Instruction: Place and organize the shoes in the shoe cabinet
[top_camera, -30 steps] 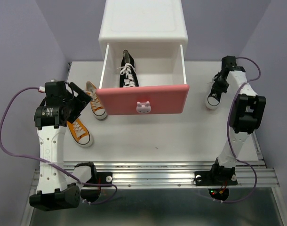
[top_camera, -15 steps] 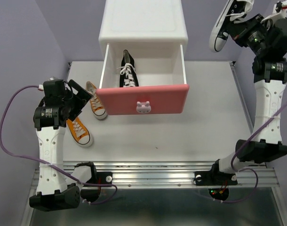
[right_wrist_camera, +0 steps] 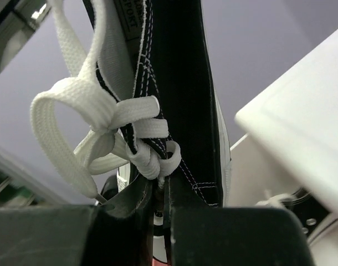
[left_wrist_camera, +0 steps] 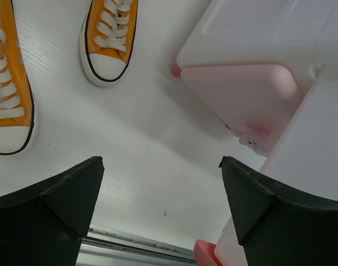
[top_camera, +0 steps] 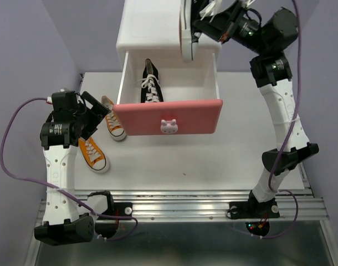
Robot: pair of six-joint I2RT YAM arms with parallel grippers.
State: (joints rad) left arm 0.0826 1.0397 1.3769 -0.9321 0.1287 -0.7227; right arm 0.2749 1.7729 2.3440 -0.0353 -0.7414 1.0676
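The white shoe cabinet (top_camera: pixel 169 27) stands at the back, its upper drawer (top_camera: pixel 169 116) pulled out, pink front toward me. One black sneaker (top_camera: pixel 150 83) lies in the drawer's left half. My right gripper (top_camera: pixel 213 25) is shut on the second black sneaker (top_camera: pixel 187 33) and holds it high over the drawer's right rear, white sole facing left. In the right wrist view the jaws (right_wrist_camera: pixel 160 194) pinch that sneaker (right_wrist_camera: pixel 180 83) just below its knotted laces (right_wrist_camera: pixel 102 111). Two orange sneakers (top_camera: pixel 112 117) (top_camera: pixel 93 154) lie on the table left of the drawer. My left gripper (top_camera: pixel 97 113) hovers open over them, holding nothing.
The left wrist view shows the orange sneakers' toes (left_wrist_camera: pixel 108 39) (left_wrist_camera: pixel 8 100), the open gripper (left_wrist_camera: pixel 160 188) and the drawer's pink front (left_wrist_camera: pixel 241 94) close on the right. A metal rail (top_camera: pixel 180 199) runs along the near table edge. Purple walls enclose the sides.
My right arm lifted the black sneaker off the table at the right and swung it up and left, over the cabinet's open drawer. The left arm barely moved.
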